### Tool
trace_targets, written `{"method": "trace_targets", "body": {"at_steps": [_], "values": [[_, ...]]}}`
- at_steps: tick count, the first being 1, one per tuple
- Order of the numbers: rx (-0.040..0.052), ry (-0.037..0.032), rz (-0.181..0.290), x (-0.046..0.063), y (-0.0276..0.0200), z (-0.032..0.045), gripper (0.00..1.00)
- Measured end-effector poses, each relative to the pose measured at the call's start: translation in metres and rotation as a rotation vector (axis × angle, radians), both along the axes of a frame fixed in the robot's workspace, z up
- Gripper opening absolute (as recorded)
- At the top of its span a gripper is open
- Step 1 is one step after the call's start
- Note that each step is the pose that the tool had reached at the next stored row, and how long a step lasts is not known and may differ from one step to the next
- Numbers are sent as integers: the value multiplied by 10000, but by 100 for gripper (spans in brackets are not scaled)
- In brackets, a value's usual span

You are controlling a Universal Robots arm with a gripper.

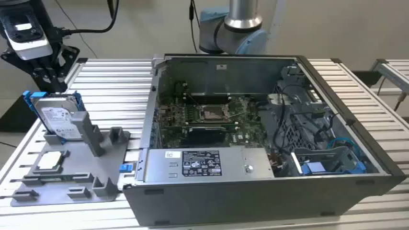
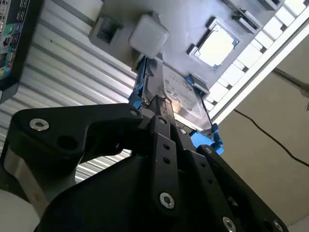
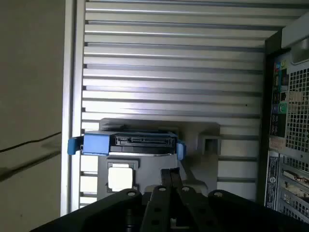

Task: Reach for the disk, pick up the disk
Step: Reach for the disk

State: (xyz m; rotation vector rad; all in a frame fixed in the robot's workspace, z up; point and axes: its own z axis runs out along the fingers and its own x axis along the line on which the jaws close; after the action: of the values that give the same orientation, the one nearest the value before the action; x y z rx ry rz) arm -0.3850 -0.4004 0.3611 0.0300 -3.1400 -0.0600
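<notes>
— One disk (image 1: 59, 117) is standing upright in its grey stand (image 1: 70, 188) in the exterior view, edge up for grasping.
— Second wrist view: we are hovering the gripper (image 2: 159, 102) close over it. First wrist view: fingers (image 3: 167, 180) pressing together, empty.

Open room above disk (image 1: 59, 119), holder post (image 1: 86, 132) alongside

Exterior view: disk (image 1: 59, 117) stands in holder (image 1: 70, 184) at left, gripper (image 1: 52, 86) directly above, open computer case (image 1: 255, 201) centre-right.
</notes>
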Motion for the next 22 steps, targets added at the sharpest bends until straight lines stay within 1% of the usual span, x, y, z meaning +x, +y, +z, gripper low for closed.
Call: {"method": "trace_targets", "body": {"at_steps": [13,14,15,18,20,22], "values": [[0,0,0,2,0,0,0],[-4,1,0,4,6,0,0],[-15,1,3,4,35,0,0],[-17,1,-1,-22,160,-2,0],[-17,0,0,-99,203,-3,0],[-16,0,-1,-190,212,-5,0]]}}
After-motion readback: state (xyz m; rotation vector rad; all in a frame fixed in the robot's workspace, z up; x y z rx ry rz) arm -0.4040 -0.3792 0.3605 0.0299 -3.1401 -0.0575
